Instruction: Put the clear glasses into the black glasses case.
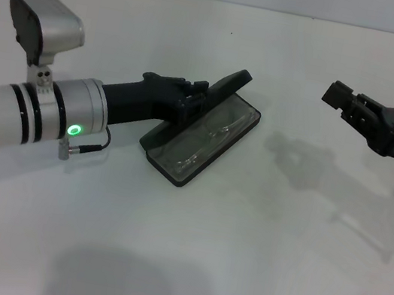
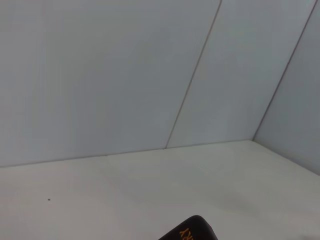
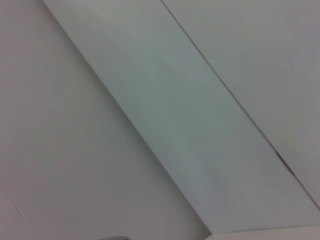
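Nearest, the left arm reaches across the white bench (image 1: 253, 264), its left end effector (image 1: 194, 101) pressed against the raised lid of the black glasses case (image 1: 159, 139); whether it pinches the lid, I cannot tell. The case lies open mid-bench, and the clear glasses (image 1: 210, 138) rest inside its tray. Farther right, well apart, the right end effector (image 1: 337, 94) hangs above the bench, its opening not discernible.

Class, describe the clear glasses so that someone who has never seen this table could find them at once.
On the white table, look for the black glasses case, open, with the left gripper at its raised lid. The clear glasses lie inside its tray. They are wholly see-through, only faint outlines against the dark case, unlike everything else, which is solid black, white or silver.
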Controlling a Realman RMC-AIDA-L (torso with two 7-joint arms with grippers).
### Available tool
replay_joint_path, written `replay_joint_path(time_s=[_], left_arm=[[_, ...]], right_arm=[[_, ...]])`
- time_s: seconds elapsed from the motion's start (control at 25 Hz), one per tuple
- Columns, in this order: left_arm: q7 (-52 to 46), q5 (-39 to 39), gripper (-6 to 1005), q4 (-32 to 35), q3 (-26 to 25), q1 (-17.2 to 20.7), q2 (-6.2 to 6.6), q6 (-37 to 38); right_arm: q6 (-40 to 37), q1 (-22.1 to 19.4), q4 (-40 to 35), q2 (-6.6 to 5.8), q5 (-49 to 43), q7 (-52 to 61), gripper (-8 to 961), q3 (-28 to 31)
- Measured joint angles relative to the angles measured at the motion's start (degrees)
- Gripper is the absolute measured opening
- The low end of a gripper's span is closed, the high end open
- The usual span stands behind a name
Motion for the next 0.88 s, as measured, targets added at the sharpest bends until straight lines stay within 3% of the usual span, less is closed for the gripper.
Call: replay_joint_path(time_s=[0.48,0.64,0.88], left_arm=[[2.4,0.34,218,-4.22,-0.01,-0.12,-0.25,0.53],[2.53,-1.34,219,-0.63,-0.23,0.95,0.16,11.19],[2.5,-7.52,219,11.41,0.09,7.11,0.37,30.58]], right_arm=[[1.77,0.78,0.04,-0.01,-0.19,0.1,173,0.72],[1.56,0.78,-0.07,-0.37,-0.22,0.16,173,0.78],[1.24,1.16,-0.03,-0.47,-0.26,0.0,173,1.5]])
